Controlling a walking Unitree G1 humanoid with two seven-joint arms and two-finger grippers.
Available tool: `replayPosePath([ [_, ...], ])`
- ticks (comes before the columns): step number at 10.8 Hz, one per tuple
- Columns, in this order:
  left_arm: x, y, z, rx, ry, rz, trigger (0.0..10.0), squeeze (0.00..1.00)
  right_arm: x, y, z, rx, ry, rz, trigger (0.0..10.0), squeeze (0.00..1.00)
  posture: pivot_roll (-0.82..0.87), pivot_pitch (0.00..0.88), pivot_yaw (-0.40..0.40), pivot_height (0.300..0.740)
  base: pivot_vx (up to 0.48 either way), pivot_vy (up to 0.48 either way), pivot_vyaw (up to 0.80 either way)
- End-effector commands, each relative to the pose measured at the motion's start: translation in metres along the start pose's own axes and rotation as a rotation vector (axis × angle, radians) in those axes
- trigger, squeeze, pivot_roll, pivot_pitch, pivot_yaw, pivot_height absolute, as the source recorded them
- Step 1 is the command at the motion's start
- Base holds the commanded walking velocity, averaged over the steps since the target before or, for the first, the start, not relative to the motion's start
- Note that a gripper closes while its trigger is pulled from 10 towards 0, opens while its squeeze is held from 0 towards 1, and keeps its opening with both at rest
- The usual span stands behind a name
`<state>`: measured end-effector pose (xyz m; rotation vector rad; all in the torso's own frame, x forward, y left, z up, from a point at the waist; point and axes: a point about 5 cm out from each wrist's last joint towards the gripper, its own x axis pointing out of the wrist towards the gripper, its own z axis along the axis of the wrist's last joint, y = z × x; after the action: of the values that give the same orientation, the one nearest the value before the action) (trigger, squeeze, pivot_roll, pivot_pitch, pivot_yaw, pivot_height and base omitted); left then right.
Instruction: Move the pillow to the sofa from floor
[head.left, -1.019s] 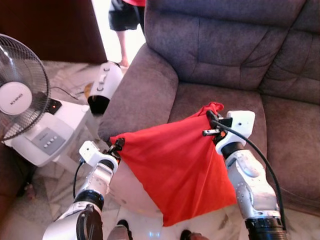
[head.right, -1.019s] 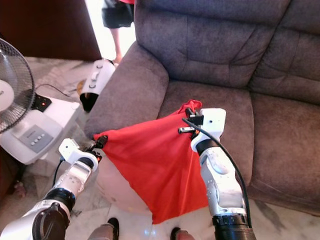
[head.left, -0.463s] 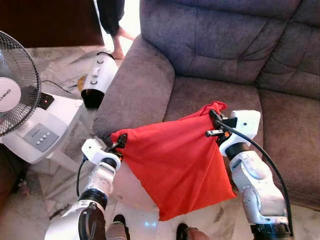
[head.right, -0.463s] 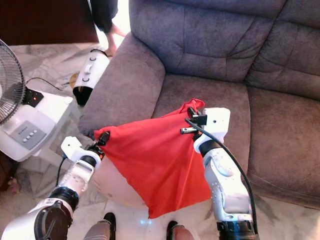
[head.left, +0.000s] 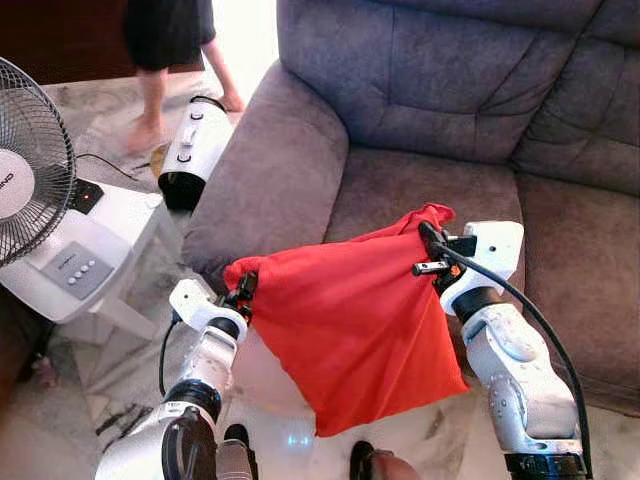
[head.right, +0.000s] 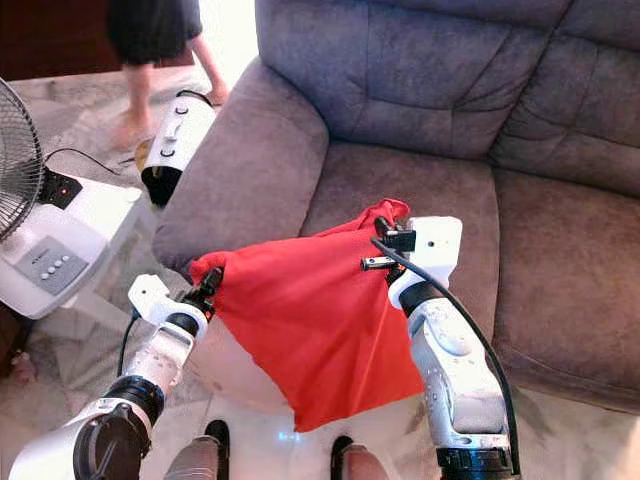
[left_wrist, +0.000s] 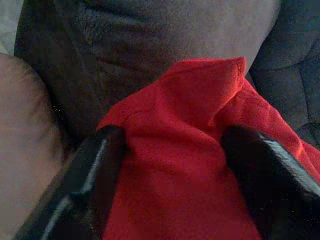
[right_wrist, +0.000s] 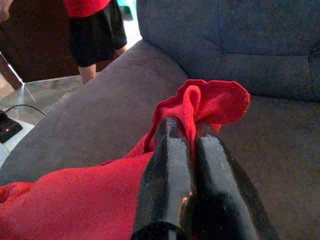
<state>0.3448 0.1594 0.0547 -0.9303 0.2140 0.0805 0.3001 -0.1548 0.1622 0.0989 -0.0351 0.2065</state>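
Observation:
The red pillow hangs stretched between my two grippers, above the floor in front of the grey sofa. Its upper edge is level with the front of the seat cushion. At the pillow's left corner, my left gripper is shut on the fabric; in the left wrist view the red cloth bulges between the black fingers. My right gripper is shut on the upper right corner, and the right wrist view shows a red fold pinched above its fingers.
The sofa's left armrest lies just beyond the pillow. A standing fan with a white base is on the left. A white appliance lies on the marble floor. A person's legs are at the back left.
The person has walked left, away from the sofa corner. The view has edged towards the sofa. Both grippers keep the same hold on the pillow.

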Motion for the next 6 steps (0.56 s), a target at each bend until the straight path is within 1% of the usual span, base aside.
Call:
replayPosePath([
  [1,-0.0053,0.0093,-0.0112,0.004,0.037,0.028,0.0,0.00,-0.0034,0.0035,0.0257,-0.023,-0.116,0.017,10.0,0.00,-0.07,0.312,-0.068,0.739,0.000,0.000,0.00],
  [6,-0.0042,0.0087,-0.0055,0.012,0.010,0.024,0.0,0.00,0.0001,0.0037,0.0244,-0.021,-0.111,0.018,10.0,0.00,-0.06,0.290,-0.067,0.739,0.000,0.000,0.00],
])
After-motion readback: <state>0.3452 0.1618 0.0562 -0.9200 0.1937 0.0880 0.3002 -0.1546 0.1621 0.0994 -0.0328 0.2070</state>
